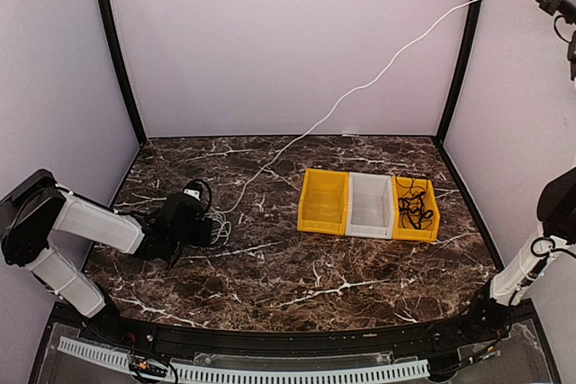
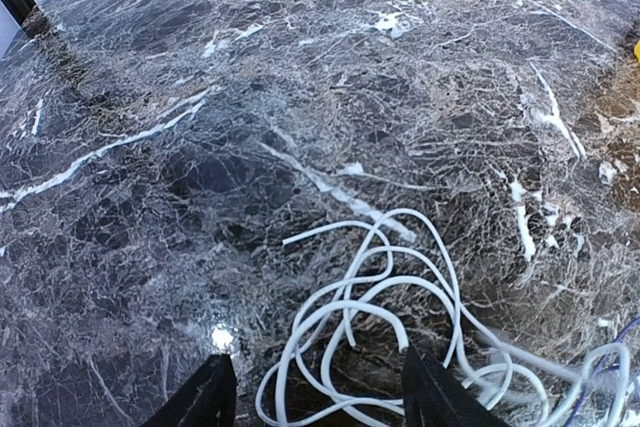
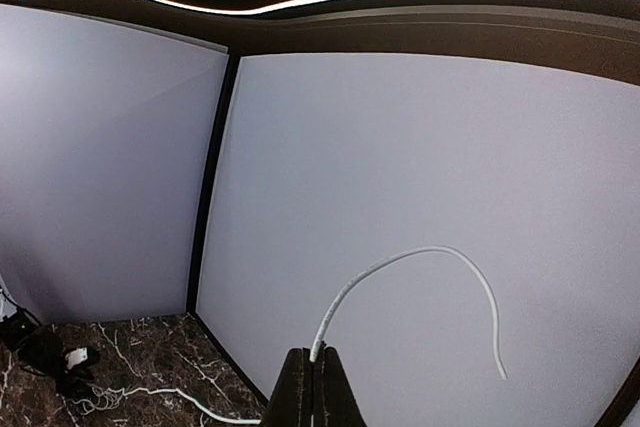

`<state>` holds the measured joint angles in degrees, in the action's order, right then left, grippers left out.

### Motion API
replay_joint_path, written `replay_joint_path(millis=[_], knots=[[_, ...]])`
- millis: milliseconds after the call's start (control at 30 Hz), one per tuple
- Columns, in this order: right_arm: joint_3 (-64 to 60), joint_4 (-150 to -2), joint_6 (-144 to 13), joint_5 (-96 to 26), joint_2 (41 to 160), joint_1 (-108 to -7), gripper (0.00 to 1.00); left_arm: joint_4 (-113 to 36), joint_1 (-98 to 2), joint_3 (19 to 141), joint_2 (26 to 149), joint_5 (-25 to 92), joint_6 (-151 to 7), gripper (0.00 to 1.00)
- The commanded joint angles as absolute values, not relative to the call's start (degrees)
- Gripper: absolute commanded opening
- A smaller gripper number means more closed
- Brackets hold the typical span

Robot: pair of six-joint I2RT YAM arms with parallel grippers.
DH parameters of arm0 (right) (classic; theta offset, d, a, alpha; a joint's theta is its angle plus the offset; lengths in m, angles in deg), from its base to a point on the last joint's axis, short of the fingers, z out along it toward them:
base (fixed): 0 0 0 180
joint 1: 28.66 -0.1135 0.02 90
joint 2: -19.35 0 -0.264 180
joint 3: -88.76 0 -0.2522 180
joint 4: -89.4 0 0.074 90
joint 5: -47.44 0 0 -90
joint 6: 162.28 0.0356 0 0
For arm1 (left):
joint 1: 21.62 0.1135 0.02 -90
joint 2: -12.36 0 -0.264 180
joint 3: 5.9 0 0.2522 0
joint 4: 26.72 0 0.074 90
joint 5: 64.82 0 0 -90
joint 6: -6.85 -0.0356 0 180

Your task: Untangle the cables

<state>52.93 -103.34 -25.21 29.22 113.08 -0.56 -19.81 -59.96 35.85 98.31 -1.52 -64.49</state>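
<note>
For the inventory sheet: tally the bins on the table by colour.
Yellow bins: 2
White bin: 1
Total: 3

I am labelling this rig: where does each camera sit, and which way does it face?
Top external: above and behind the bases, looking down at the marble table and bins; left arm and right arm show.
Left wrist: low over the table, facing white cable loops; the open left gripper shows.
Right wrist: raised high, facing the walls; the shut right gripper pinches the cable.
Shared: the white cable appears in all three.
</note>
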Motion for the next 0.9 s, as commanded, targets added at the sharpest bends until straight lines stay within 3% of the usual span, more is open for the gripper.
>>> replay_joint_path(millis=[0,67,233,300,600,867], knots=[[47.26,-104.57,-24.77,28.63,111.55,-1.35,0.0,-22.43,-59.59,37.13,98.68,-1.68,-62.95,0.58],[43.16,-100.81,-29.43,30.5,109.81,-4.32,0.0,-21.63,-59.54,36.92,98.17,-0.58,-62.94,0.56],[39.02,-60.26,-66.73,25.58,105.61,-20.67,0.0,-17.57,-59.59,35.58,95.25,3.63,-63.5,0.52],[36.55,-52.61,-74.2,22.43,105.3,-26.82,0.0,-16.61,-59.59,35.06,93.99,4.24,-63.62,0.51],[21.54,-41.61,-94.2,-0.05,105.95,-56.51,0.0,-16.09,-59.58,33.71,90.4,5.72,-62.45,0.51],[21.04,-40.93,-99.91,-11.52,118.05,-67.1,0.0,-15.9,-59.57,31.06,85.31,6.06,-58.75,0.51]])
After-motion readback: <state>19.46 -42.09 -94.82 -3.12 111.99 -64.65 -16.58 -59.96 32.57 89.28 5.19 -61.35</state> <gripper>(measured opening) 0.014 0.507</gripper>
